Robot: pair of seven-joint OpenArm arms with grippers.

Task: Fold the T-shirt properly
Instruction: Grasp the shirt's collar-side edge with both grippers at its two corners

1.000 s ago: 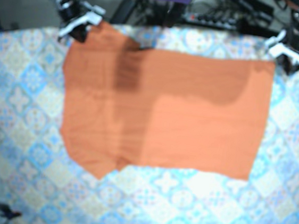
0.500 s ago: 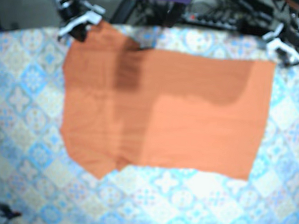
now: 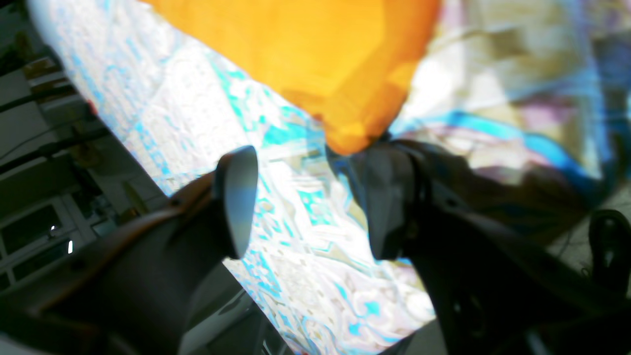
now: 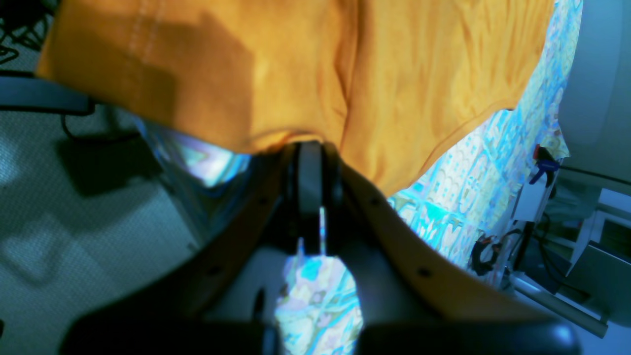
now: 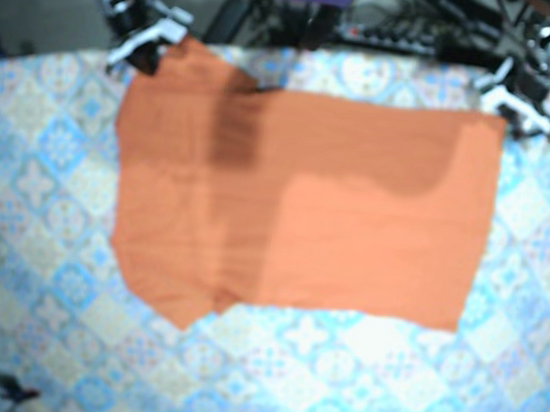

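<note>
Your T-shirt (image 5: 295,198) lies flat on the patterned cloth (image 5: 40,191). At the cloth's far edge your right gripper (image 4: 309,165) pinches it, your left gripper (image 3: 310,197) gapes wide. Pull now and it may twist.

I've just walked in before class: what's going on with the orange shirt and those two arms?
Two robot arms are working on an orange T-shirt spread flat on a patterned tablecloth. The right gripper is pinched shut on one far corner. The left gripper sits open at the other far corner, jaws apart, not holding it.
</note>
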